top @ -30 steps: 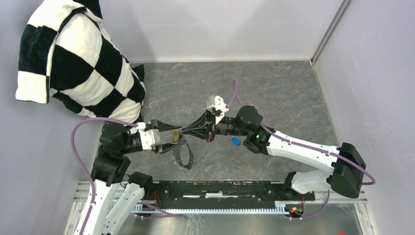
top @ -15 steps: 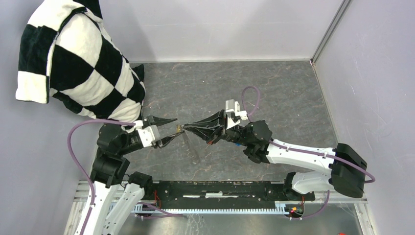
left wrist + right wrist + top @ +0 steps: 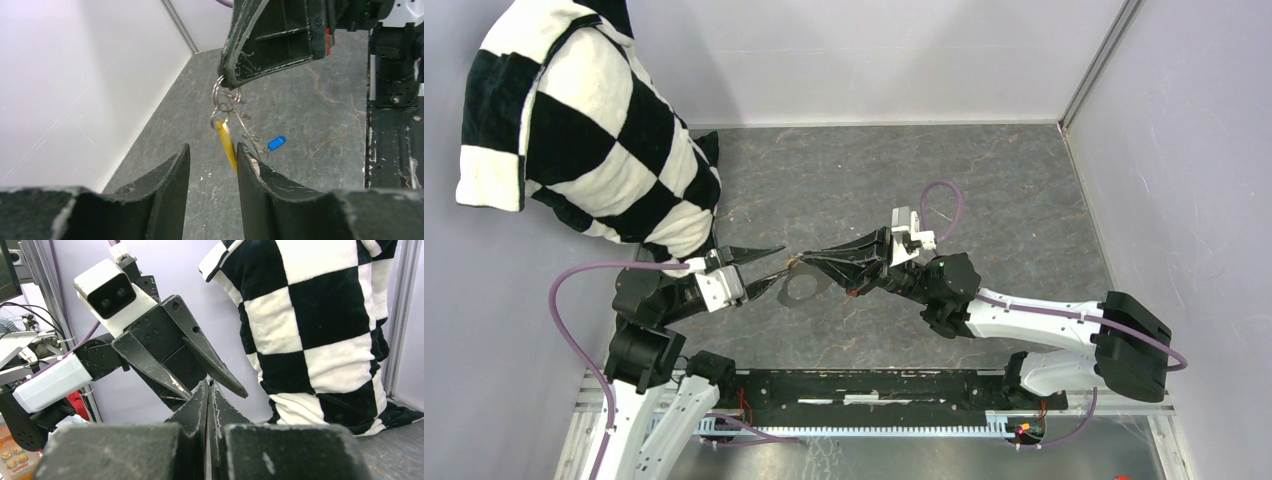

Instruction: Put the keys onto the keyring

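Observation:
My right gripper [image 3: 796,260] is shut on the top of the keyring [image 3: 787,288] and holds it above the table. The thin loop hangs below its tip. In the left wrist view the right fingers [image 3: 270,45] pinch the ring's top [image 3: 223,99], and the yellow key [image 3: 226,142] dangles from it. My left gripper [image 3: 769,267] is open, just left of the right fingertips. In its own view the yellow key hangs close to the inner face of its right finger [image 3: 260,180]. The blue key [image 3: 276,143] lies on the table beyond; in the top view the right arm hides it.
A black-and-white checkered cushion [image 3: 584,130] leans in the back left corner, also filling the right wrist view [image 3: 320,315]. Grey walls enclose the dark marbled tabletop [image 3: 984,190]. A black rail [image 3: 874,385] runs along the near edge.
My left gripper has partly closed and risen a little. The right arm has rolled its wrist and risen a little, and the keyring with the yellow key now hangs from the right gripper alone.

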You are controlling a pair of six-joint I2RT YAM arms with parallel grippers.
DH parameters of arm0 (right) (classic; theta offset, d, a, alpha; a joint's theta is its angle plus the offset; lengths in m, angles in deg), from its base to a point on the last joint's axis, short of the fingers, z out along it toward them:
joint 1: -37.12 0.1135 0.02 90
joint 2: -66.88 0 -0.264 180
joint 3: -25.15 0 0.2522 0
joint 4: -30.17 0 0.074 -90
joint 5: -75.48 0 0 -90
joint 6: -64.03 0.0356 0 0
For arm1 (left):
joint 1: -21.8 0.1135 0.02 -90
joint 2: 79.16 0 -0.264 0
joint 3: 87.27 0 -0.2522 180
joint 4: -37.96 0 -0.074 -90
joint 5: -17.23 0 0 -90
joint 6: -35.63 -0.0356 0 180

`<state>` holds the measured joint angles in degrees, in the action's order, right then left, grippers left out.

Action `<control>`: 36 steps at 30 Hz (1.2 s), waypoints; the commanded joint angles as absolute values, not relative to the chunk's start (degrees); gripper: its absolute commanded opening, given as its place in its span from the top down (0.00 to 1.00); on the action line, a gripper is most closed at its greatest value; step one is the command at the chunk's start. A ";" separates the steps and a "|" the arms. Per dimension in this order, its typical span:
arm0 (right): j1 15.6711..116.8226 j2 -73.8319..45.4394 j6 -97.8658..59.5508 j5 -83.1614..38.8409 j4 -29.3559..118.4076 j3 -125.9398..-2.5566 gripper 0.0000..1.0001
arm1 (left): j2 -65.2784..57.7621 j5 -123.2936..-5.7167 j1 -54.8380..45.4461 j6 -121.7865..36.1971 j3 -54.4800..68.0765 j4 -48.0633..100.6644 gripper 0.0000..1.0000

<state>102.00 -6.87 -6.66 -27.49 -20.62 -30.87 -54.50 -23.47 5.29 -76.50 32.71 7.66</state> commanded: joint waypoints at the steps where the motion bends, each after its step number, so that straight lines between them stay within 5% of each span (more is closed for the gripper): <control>1: 102.33 -7.02 -6.28 -26.54 -25.42 -31.46 1.00 | -54.82 -20.47 5.28 -76.50 32.38 8.26 0.57; 15: 102.40 -8.33 -4.76 -25.97 -26.58 -31.67 1.00 | -56.82 -12.82 5.28 -85.42 35.01 8.08 0.86; 23: 102.51 -9.17 -4.00 -25.77 -26.91 -32.10 1.00 | -57.87 -6.37 5.28 -109.62 35.17 -3.04 0.90; 27: 102.61 -9.57 -3.50 -25.89 -27.14 -32.28 1.00 | -57.19 -5.34 5.28 -116.32 35.11 -5.06 0.88; 30: 102.72 -9.80 -3.43 -25.98 -27.16 -32.38 1.00 | -56.36 -5.06 5.28 -116.52 34.82 -5.09 0.72; 36: 102.74 -9.52 -3.51 -25.93 -26.89 -31.91 1.00 | -54.71 -6.70 5.28 -104.99 31.98 -5.36 0.61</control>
<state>102.40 -9.98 -3.69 -27.12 -22.83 -30.87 -55.81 -7.58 5.31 -110.62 35.07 -4.58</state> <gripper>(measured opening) 0.006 0.365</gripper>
